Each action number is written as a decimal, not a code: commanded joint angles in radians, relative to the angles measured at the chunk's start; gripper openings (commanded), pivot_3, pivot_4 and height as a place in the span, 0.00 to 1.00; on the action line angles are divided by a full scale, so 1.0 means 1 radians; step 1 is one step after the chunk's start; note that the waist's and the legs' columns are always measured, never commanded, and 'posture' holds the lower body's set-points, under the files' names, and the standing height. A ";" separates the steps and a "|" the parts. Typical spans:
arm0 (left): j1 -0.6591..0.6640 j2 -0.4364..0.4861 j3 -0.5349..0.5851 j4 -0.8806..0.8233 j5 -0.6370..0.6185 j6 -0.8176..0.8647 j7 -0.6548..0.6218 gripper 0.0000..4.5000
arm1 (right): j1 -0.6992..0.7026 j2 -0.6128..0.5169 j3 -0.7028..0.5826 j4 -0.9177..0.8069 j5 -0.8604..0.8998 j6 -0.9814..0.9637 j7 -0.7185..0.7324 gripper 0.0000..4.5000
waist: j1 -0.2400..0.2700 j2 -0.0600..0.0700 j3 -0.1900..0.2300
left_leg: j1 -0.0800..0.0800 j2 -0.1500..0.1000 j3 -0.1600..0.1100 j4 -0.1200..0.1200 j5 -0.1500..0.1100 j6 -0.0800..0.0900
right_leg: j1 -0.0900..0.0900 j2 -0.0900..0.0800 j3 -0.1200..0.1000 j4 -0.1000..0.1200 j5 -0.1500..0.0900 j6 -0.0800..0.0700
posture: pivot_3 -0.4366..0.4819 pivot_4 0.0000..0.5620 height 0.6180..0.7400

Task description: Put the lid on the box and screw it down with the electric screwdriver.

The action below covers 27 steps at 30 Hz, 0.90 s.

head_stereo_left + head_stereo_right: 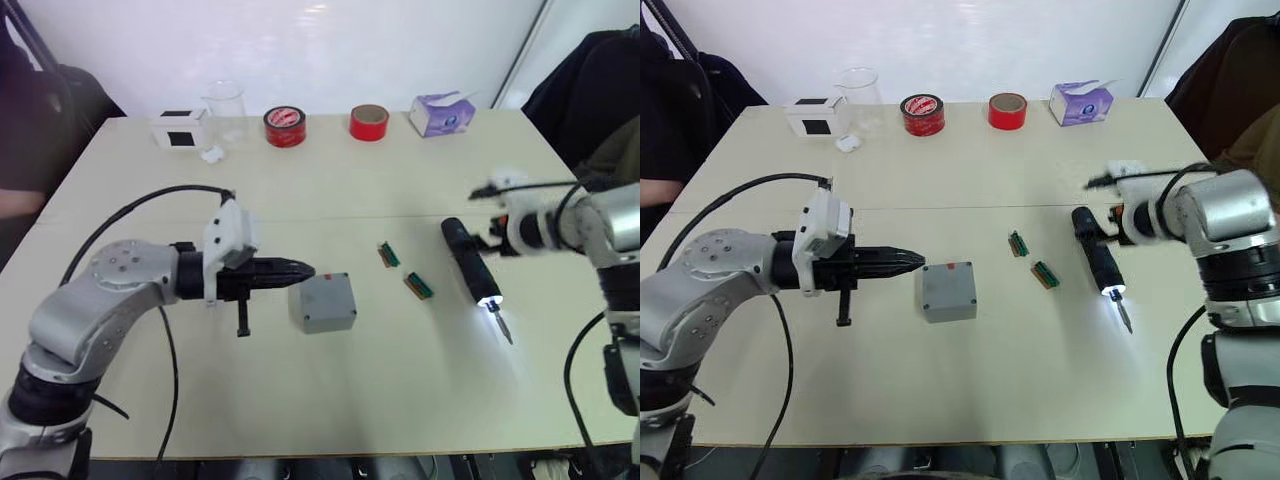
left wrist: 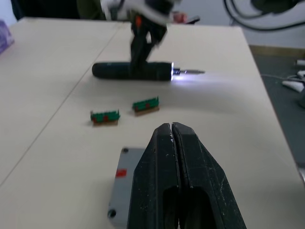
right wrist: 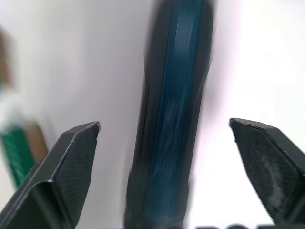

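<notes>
The grey box (image 1: 947,290) is seen resting on the beige table (image 1: 970,390), its lid (image 1: 322,293) already seated on top, a small red mark at one edge. The left gripper (image 1: 303,269) is clenched, fingertips pressed together and held at the box's left side. The electric screwdriver (image 1: 1095,262) lies flat to the right, tip light on, straddled by the released right gripper (image 3: 167,136). Two small green connectors (image 1: 1032,259) are placed between box and screwdriver
</notes>
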 commanded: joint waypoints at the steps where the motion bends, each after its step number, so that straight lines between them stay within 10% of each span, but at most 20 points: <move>1: 0.027 0.021 0.013 0.022 0.043 -0.044 -0.003 0.00 | 0.015 -0.008 -0.053 -0.126 0.015 -0.133 0.088 0.99 | 0.003 -0.001 0.000 | 0.000 0.000 0.000 0.000 0.000 0.000 | 0.000 0.000 0.000 0.000 0.000 0.000 | 0.48 0.27 1.00; 14: 0.128 -0.030 -0.139 0.196 0.257 -0.211 -0.018 0.00 | 0.453 0.174 -0.004 -0.522 0.025 -0.375 0.120 0.01 | 0.007 -0.005 0.001 | 0.001 -0.001 0.001 0.002 0.000 0.001 | 0.002 -0.004 0.000 0.002 0.000 0.001 | 0.48 0.27 1.00; 27: 0.020 -0.164 -0.233 0.338 0.355 -0.261 -0.013 0.00 | 0.476 0.247 0.101 -0.577 0.033 -0.325 0.130 0.01 | 0.007 -0.006 0.001 | 0.001 -0.002 0.000 0.003 0.000 0.000 | 0.001 -0.002 0.000 0.006 0.000 0.001 | 0.48 0.27 1.00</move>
